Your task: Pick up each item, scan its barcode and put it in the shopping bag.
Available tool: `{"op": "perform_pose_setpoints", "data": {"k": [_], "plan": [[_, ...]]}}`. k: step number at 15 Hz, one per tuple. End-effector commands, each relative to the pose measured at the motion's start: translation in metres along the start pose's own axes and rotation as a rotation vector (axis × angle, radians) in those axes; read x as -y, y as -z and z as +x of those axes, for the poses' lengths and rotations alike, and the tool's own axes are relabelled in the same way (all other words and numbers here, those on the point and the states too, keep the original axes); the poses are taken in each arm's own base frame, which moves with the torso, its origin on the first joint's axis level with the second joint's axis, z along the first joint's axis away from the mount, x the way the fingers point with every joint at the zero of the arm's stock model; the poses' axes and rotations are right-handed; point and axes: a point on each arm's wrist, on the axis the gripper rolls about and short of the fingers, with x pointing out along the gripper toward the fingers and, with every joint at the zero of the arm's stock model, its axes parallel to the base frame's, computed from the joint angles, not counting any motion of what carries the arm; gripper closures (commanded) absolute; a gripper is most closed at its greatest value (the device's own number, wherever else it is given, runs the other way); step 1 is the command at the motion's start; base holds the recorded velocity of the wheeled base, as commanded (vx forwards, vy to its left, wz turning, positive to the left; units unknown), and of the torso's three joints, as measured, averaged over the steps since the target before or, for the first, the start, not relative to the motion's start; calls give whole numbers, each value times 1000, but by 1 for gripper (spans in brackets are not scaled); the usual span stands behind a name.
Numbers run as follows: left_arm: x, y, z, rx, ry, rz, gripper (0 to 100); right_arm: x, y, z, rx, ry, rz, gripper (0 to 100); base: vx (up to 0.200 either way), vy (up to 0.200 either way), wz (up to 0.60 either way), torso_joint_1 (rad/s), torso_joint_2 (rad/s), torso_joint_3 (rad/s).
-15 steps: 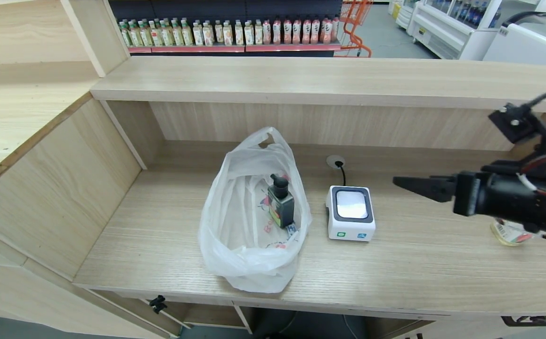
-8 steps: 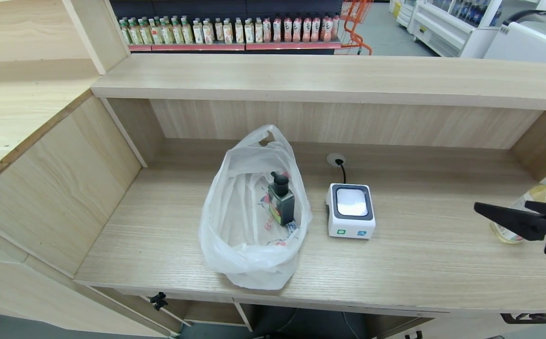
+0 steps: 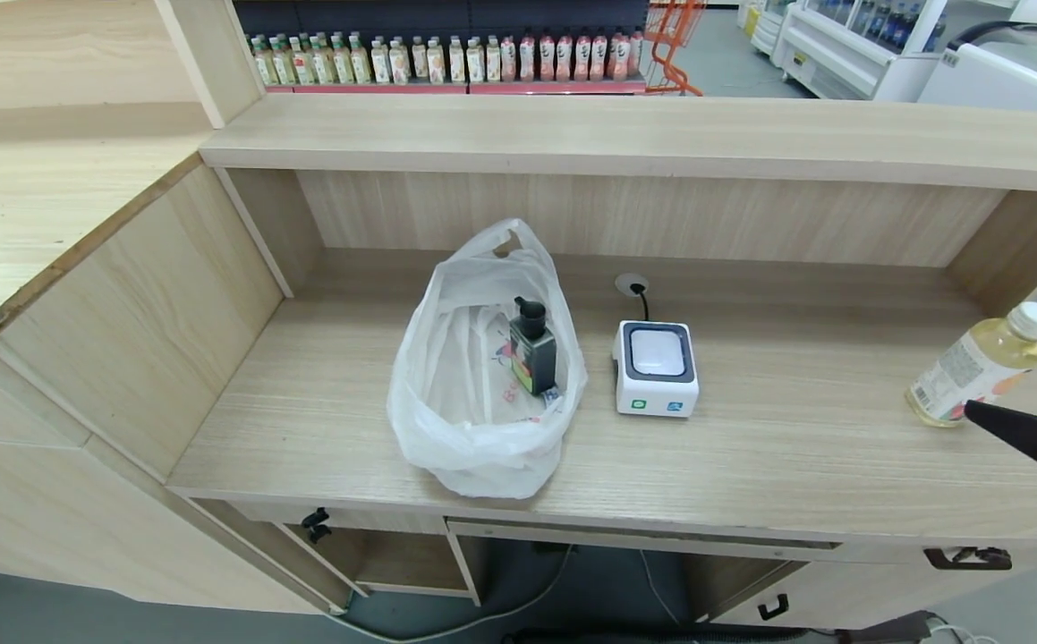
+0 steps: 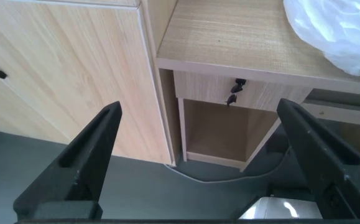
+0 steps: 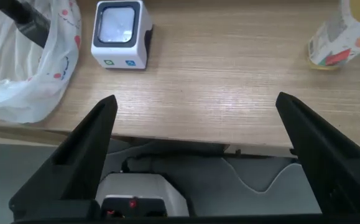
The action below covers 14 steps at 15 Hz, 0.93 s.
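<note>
Your right gripper (image 5: 197, 106) has its fingers spread wide with nothing between them, and it sits off the near edge of the wooden counter (image 3: 795, 447), at the right end. Just beyond it stands the drink bottle (image 3: 974, 367) (pale yellow liquid, white cap), on the counter at the far right and apart from the fingers. You can see one dark fingertip in the head view, close to the bottle's base but not touching it.

Your left gripper (image 4: 199, 109) is spread wide too and holds nothing. It hangs low by the near left corner of the counter, facing the open cupboard space (image 4: 220, 134) under the counter top.

The shopping bag (image 3: 482, 376) is white plastic and stands open near the middle of the counter, its handles toward the far side. Inside it a dark pump bottle (image 3: 533, 353) stands upright against the bag's right wall. The barcode scanner (image 3: 656, 368), a small white box with a dark-framed window on top, sits just right of the bag, between the bag and the drink bottle, with its cable running to a hole in the counter behind it
</note>
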Motion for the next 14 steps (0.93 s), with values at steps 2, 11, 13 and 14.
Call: {"op": "perform_pose_setpoints", "data": {"k": [2,11,13,14], "plan": [[0,0,0,-2,0,3,0,6,1,5,-14,119,7,0,0,-200,0,-5,2,10],[0,0,0,-2,0,3,0,22,10,29,-114,224,50,0,0,-200,0,3,3,2],[0,0,0,-2,0,4,0,24,11,41,-140,221,80,0,0,-200,0,-7,7,2],[0,0,0,-2,0,4,0,24,10,48,-133,199,92,0,0,-200,0,7,7,2]]}}
